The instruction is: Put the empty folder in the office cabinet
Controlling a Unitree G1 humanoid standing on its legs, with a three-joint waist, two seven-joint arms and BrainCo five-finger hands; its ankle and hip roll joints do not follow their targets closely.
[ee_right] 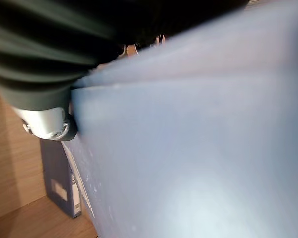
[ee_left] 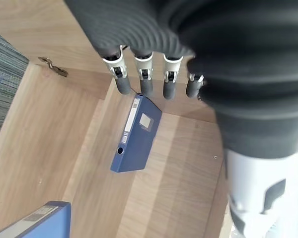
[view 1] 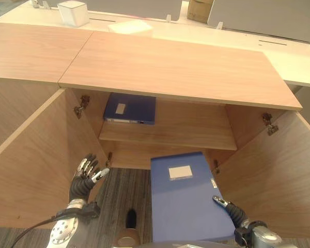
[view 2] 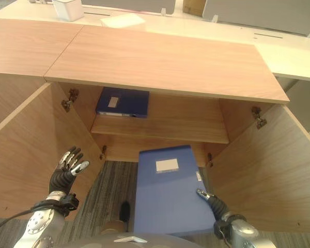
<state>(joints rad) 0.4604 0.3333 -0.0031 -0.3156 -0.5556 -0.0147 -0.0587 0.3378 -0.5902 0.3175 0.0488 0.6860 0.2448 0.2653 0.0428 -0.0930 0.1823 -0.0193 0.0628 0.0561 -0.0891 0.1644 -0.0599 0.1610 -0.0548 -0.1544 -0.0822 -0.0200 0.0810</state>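
The right hand [view 1: 228,205] pinched a blue rectangular folder [view 1: 188,199] by its edge, level, just before the open wooden cabinet [view 1: 165,129]. The left hand [view 1: 86,175] hovered spread. One-edge grip risked sagging, catching the shelf [view 1: 196,135] lip, near another dark-blue folder [view 1: 130,108].

Cabinet [view 2: 160,67]: both doors open.
Shelf [view 2: 165,126]: a blue folder [view 2: 123,102] lying flat.
Right hand [view 2: 212,200]: thumb on a second blue folder [view 2: 168,199].
Left hand [view 2: 66,170]: fingers spread, holding nothing.

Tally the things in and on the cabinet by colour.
Blue: 2, a folder on the shelf and a folder in the right hand
Total: 2
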